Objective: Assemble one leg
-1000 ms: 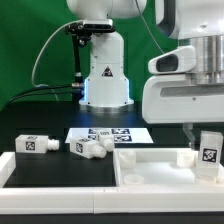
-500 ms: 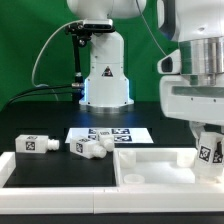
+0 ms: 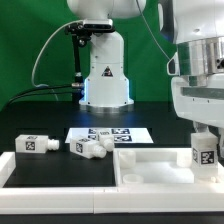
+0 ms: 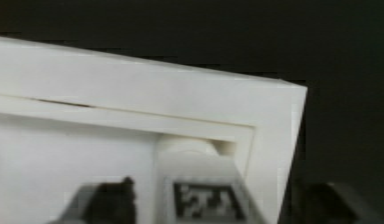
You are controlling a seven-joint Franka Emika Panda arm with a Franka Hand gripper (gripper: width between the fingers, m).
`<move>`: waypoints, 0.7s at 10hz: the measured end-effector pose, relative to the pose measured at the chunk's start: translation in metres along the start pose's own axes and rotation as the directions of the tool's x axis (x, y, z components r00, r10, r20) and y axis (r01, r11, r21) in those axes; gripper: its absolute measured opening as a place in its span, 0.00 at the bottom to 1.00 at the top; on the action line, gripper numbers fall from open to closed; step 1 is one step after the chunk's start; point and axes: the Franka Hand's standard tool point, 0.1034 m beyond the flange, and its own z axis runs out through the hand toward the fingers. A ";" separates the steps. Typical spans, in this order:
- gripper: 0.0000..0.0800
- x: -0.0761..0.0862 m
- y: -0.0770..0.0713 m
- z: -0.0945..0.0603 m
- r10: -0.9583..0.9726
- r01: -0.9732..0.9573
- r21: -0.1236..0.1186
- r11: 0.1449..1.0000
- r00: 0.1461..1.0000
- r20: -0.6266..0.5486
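1. Standing nearest the camera, the large white panel (image 3: 150,168) lies flat along the table's (image 3: 50,140) front edge, raised rim upward.
2. The claw (image 3: 205,133) is open around the upright leg (image 3: 205,153) over the panel's corner, toward the table's front corner on the exterior view's right. The wrist view shows the leg (image 4: 203,180) between two dark fingers (image 4: 111,200), at the inner corner of the rim; judged positioned for seating there. Contact with the panel cannot be confirmed.
3. Spare legs rest behind: one block on its side and a tumbled group (image 3: 93,149).
4. The marker board (image 3: 110,133) lies mid-table.
5. The arm's base (image 3: 104,75) occupies the far edge.
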 end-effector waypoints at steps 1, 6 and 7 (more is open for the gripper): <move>0.60 0.005 -0.001 -0.002 -0.250 0.250 -0.006 0.968 0.968 -0.003; 0.81 0.003 -0.001 -0.002 -0.629 0.629 -0.011 0.777 0.777 0.008; 0.81 0.004 0.000 -0.002 -0.706 0.706 -0.014 0.708 0.709 0.009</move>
